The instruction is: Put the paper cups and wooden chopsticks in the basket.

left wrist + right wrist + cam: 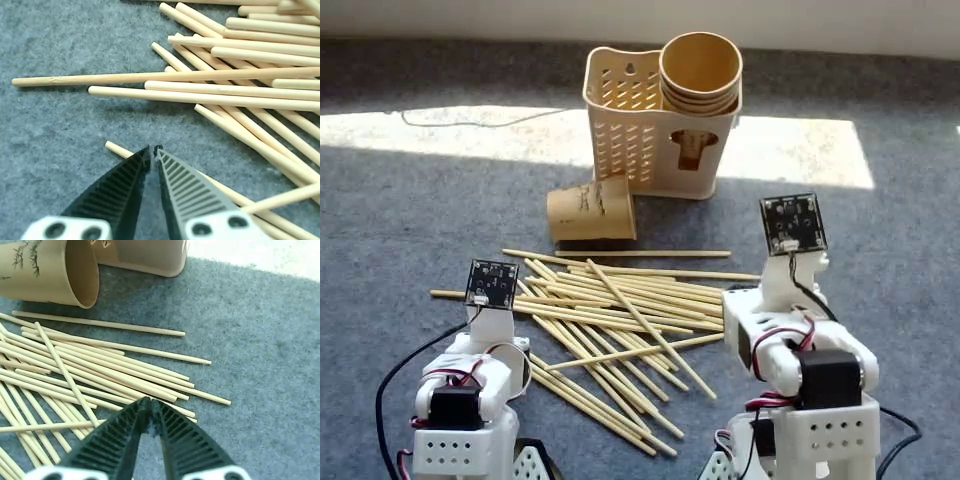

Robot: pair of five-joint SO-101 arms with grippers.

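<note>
A grey carpet [880, 250] served as my work surface, with the cream slotted basket [620, 120] standing upright at its far side. A stack of paper cups [700, 70] already sat nested in one end of the basket, rims up. One more paper cup [592, 210] lay on its side on the carpet just in front of the basket. Nearer to me, between my two arms, the wooden chopsticks [620, 320] lay in a loose, crisscrossed heap, and as far as I could see none were in the basket.

My left gripper [151, 150] hung low over the near edge of the heap. Its fingers were pressed together, tips almost meeting, with nothing between them. A single stick ran underneath them, though I could not tell whether they touched it. My right gripper [149, 402] hovered over the other side of the heap, also pressed together and empty, facing the fallen cup and the basket beyond.

I judged the cups mostly done and the chopsticks not yet begun, so I was between picks. The next move called for spreading one gripper, lowering it across a stick lying apart from the rest, or around the fallen cup's rim, and pinching firmly. The thin, round sticks looked likely to roll or slip.
</note>
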